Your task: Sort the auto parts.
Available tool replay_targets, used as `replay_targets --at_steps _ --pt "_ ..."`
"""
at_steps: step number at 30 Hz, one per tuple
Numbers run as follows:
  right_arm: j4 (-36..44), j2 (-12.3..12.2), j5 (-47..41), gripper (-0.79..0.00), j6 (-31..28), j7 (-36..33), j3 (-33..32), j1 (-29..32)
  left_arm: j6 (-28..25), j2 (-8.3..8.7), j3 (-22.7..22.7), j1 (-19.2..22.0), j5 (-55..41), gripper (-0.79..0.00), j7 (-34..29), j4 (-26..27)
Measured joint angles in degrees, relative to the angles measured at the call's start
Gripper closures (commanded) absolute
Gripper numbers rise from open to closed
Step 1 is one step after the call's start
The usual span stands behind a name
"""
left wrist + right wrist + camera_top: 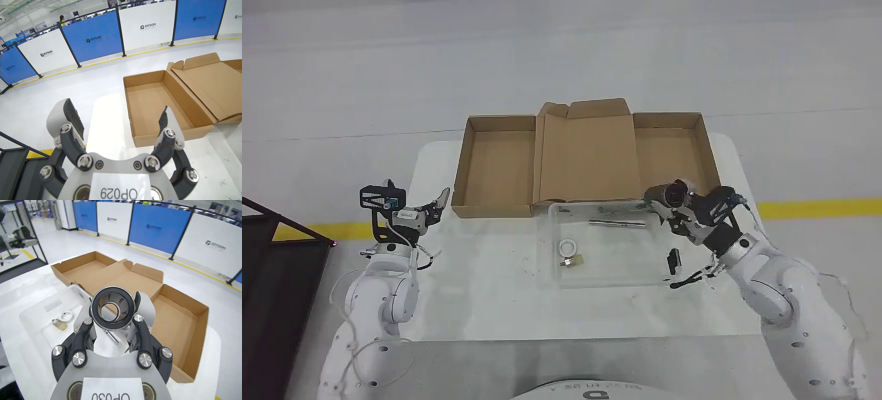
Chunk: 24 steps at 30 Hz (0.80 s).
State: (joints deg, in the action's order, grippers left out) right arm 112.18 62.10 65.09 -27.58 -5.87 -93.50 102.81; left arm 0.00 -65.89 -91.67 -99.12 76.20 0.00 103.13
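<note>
The right gripper (114, 303) is clamped on a bearing (122, 306). The ring sits crosswise between its fingers, bore facing the wrist, over the tray's (622, 262) far right corner. The left gripper (118, 106) is spread wide, well left of the tray.

White floor (562, 50), blue-white panels (147, 32), perhaps rack (267, 300)

The right end effector (114, 306) is clamped on a round metal bearing (130, 313) with a black rim, its hollow centre facing the camera. Beneath it on the white table (28, 279) sits a clear tray (34, 313) holding a white ring (65, 315), a small yellowish part (60, 325) and a metal rod (112, 338). An open cardboard box (179, 321) lies just beyond the tray.
</note>
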Motion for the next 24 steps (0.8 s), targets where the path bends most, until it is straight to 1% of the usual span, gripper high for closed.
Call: replay_targets --at_steps 4,6,8,11,13,17,24 --pt "-0.95 0.33 1.23 0.000 8.05 -1.92 -0.43 -0.75 0.00 0.00 0.00 0.00 0.00 -0.785 0.00 0.00" --pt "-2.22 0.49 0.48 0.000 9.53 -2.39 0.38 -1.95 0.00 0.00 0.00 0.00 0.00 -0.785 0.00 0.00" --pt "-5.21 0.60 -0.85 0.000 11.02 -3.79 0.44 -4.15 0.00 0.00 0.00 0.00 0.00 -0.785 0.00 0.00" --pt "-8.24 1.00 4.19 0.000 20.12 -8.80 2.40 -7.52 0.00 0.00 0.00 0.00 0.00 -0.785 0.00 0.00" --pt "-9.89 1.41 6.10 0.000 24.28 -11.15 5.18 -9.90 0.00 0.00 0.00 0.00 0.00 -0.785 0.00 0.00" --pt "-13.56 1.81 4.17 0.000 24.59 -12.15 7.48 -13.06 0.00 0.00 0.00 0.00 0.00 -0.785 0.00 0.00" --pt "-15.56 2.19 4.87 0.000 26.19 -13.37 8.88 -15.14 0.00 0.00 0.00 0.00 0.00 -0.785 0.00 0.00"
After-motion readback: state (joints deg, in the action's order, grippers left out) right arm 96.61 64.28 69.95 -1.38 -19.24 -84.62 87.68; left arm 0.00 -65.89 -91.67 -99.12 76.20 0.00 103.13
